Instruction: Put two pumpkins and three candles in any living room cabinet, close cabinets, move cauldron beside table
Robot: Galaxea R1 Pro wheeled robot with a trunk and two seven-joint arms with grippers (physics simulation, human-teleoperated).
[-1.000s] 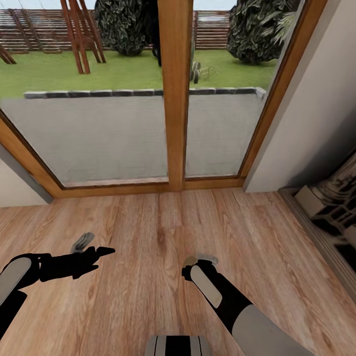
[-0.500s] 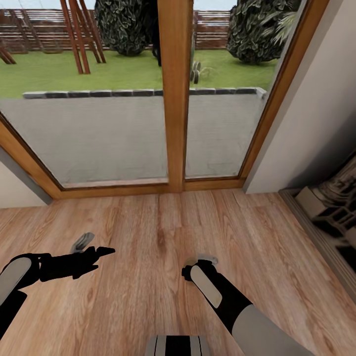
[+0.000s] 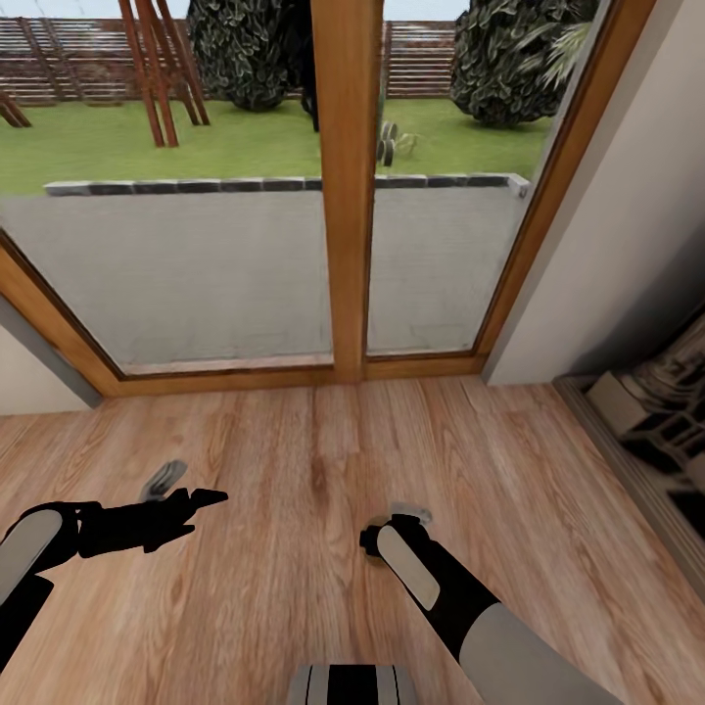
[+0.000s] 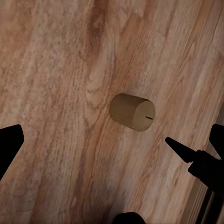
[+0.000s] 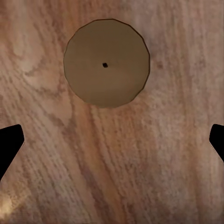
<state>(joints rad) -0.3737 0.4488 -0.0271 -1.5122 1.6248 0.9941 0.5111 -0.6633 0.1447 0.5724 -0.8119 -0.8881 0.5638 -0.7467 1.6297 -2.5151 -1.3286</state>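
Robot faced the glass garden door (image 3: 245, 264) over light wood plank floor (image 3: 294, 441); both arms hung low over the floor near the robot.

Left gripper (image 3: 191, 494) was at the left, pointing right. In the left wrist view its fingers (image 4: 9, 144) were spread wide at opposite sides, nothing between them but floor. A beige candle (image 4: 132, 112) stood on the planks ahead of the gripper, apart from both fingers.

Right gripper (image 3: 397, 519) was right of centre, pointing down at the floor. In the right wrist view its fingertips (image 5: 10, 140) sat at the 2 side edges, spread wide and holding nothing. The same candle (image 5: 107, 62) was seen end-on with a dark wick dot, standing on the floor below the gripper, off to one side of the line between the fingers and touching neither. In the head view that candle was mostly hidden by the wrist, so I could not place it there.

A dark opening with pale shapes (image 3: 656, 411) sat at the far right by the wall; too unclear to name.

Versus 1 s and 0.5 s ago: arms and grippers looked the same in the head view. The whole picture shifted slightly, so the camera moved a touch, not the things.
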